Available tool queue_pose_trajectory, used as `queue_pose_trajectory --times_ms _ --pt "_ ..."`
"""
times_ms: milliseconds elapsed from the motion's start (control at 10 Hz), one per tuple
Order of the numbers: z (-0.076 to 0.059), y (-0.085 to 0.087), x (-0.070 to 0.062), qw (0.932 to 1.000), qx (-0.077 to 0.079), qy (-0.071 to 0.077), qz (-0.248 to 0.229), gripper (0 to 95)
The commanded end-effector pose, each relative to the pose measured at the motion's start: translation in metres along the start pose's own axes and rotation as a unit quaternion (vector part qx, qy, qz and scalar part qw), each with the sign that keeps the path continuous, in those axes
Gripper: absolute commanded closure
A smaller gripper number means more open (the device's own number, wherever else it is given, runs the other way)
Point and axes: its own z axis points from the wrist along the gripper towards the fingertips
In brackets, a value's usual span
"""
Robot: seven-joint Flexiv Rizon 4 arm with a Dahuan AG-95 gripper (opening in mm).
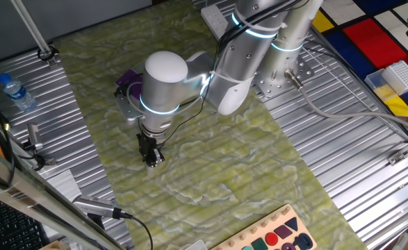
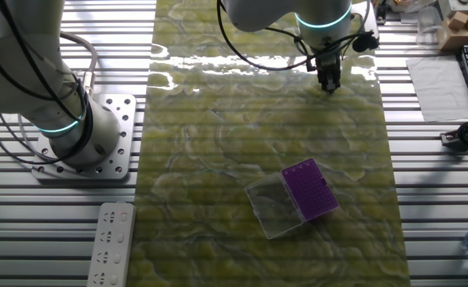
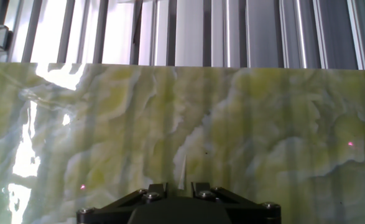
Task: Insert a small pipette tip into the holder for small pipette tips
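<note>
My gripper (image 1: pixel 151 157) hangs low over the green marbled mat (image 1: pixel 210 167), with its fingers pointing down. In the hand view a small pipette tip (image 3: pixel 183 165), clear and slender, sticks out from between the jaws, and the gripper (image 3: pixel 180 186) is shut on it. The holder for small pipette tips (image 2: pixel 309 190) is a flat purple box with a clear cover piece (image 2: pixel 274 206) beside it. It lies on the mat well away from the gripper (image 2: pixel 329 82). In one fixed view the arm hides most of the holder (image 1: pixel 128 78).
A white gridded rack (image 1: pixel 403 75) on a pale blue tray sits at the far right. A water bottle (image 1: pixel 17 92) stands on the left. A wooden shape board (image 1: pixel 273 236) lies at the mat's near end. A power strip (image 2: pixel 110 243) lies by the robot base (image 2: pixel 82 135).
</note>
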Motion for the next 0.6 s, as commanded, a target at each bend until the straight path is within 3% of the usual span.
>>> queue_pose_trajectory --times_ms 100,500,600 --pt "0.0001 -0.0003 0.0005 1.0 0.001 0.001 0.0 95.0" --pt "-0.0005 -0.0004 0.0003 1.0 0.0 0.002 0.0 95.0" --pt "-0.0004 -0.0004 0.0003 1.0 0.001 0.002 0.0 76.0"
